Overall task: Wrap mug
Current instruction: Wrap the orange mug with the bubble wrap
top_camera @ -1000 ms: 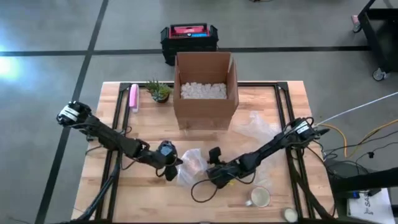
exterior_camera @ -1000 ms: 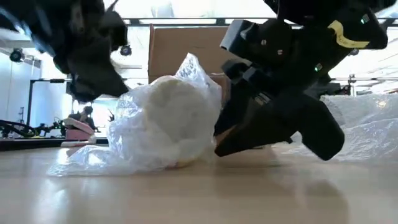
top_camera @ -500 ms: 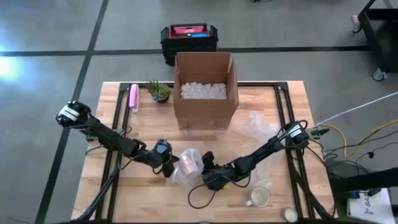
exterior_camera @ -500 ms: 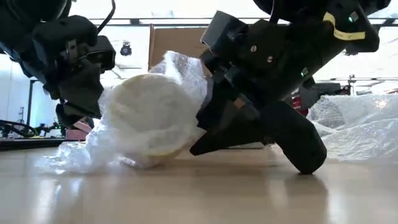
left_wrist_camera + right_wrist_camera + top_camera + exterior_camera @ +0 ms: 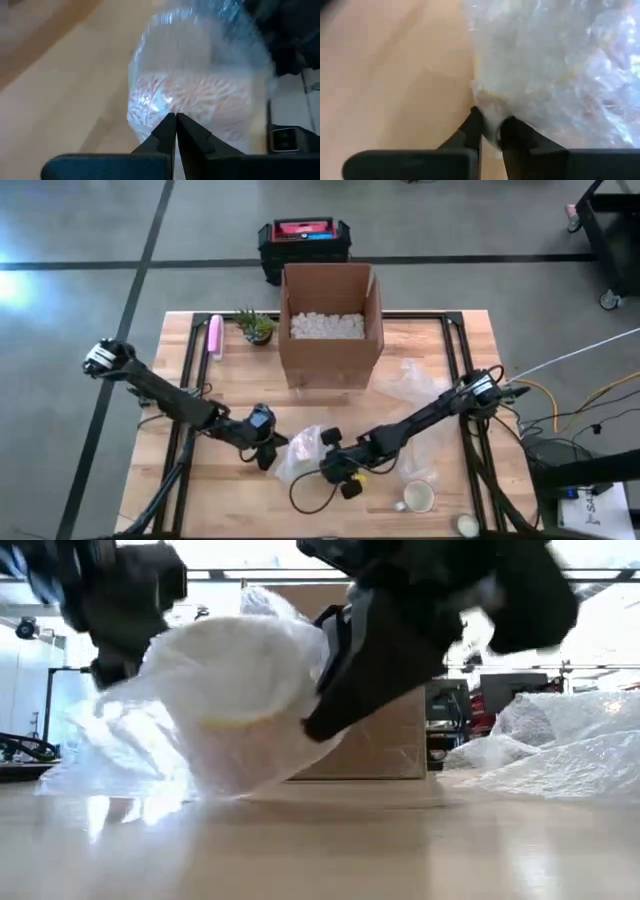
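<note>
While both arms flank the wrapped mug | left gripper pinches its bubble wrap, opposite right gripper, also clamped on wrap | mug between them.

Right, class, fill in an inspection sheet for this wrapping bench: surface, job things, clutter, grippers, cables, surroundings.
Surface: wooden table, pale planks with dark frame rails.
Job's things: mug in bubble wrap, held between both grippers near the front; in the low view its underside rests on the wood. Loose bubble wrap lies to the right.
Clutter: open cardboard box with white filler, small plant, pink item, a second mug at front right.
Grippers: left gripper shut on the wrap; right gripper pinching the wrap's edge.
Cables: black cable looping under the right arm; yellow cable off the right edge.
Surroundings: grey floor, black and red case behind the table.
</note>
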{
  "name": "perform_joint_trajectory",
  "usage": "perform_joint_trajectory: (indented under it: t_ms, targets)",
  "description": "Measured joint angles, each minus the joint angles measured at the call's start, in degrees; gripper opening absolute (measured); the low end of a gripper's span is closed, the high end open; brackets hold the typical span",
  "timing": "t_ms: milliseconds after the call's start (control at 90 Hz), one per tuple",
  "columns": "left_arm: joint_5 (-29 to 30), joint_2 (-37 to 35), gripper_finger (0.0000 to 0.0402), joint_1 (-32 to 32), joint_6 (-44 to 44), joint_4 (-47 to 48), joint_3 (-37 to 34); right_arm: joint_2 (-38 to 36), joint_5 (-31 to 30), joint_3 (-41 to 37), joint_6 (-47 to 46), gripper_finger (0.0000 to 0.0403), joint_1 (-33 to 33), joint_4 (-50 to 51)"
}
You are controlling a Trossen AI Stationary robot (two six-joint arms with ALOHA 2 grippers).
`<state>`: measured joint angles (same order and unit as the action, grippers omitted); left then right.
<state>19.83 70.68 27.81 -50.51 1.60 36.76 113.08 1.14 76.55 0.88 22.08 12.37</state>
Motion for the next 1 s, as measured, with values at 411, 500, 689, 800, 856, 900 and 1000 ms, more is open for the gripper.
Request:
perform_joint_trajectory:
  t_ms: [411, 500, 689, 800, 856, 900, 1000]
  targets:
    - [0.4, -0.9, 0.0, 2.8, 5.5, 1.3, 6.0, -2.1, 25.0, 1.0, -7.5, 0.0009, -3.7, -1.8]
    - [0.3, -0.8, 0.0, 2.8, 5.4, 1.2, 5.9, -2.0, 32.7, 0.9, -7.9, 0.0009, -4.7, -2.0]
    - [0.2, -0.8, 0.0, 2.8, 5.3, 1.2, 5.9, -1.8, 36.3, 0.9, -7.3, 0.0008, -7.7, -2.9]
    - [0.2, -0.8, 0.0, 2.8, 5.2, 1.2, 5.8, -0.6, 37.1, 0.9, -7.0, 0.0008, -9.8, -3.4]
    - [0.2, -0.8, 0.0, 2.8, 5.2, 1.1, 5.8, 0.3, 39.4, 0.9, -7.0, 0.0008, -10.7, -4.7]
    - [0.2, -0.8, 0.0, 2.8, 5.2, 1.1, 5.8, 1.3, 41.2, 0.9, -7.0, 0.0008, -11.4, -6.1]
    - [0.2, -0.8, 0.0, 2.8, 5.2, 1.1, 5.8, 3.5, 43.8, 0.9, -7.5, 0.0008, -12.6, -11.0]
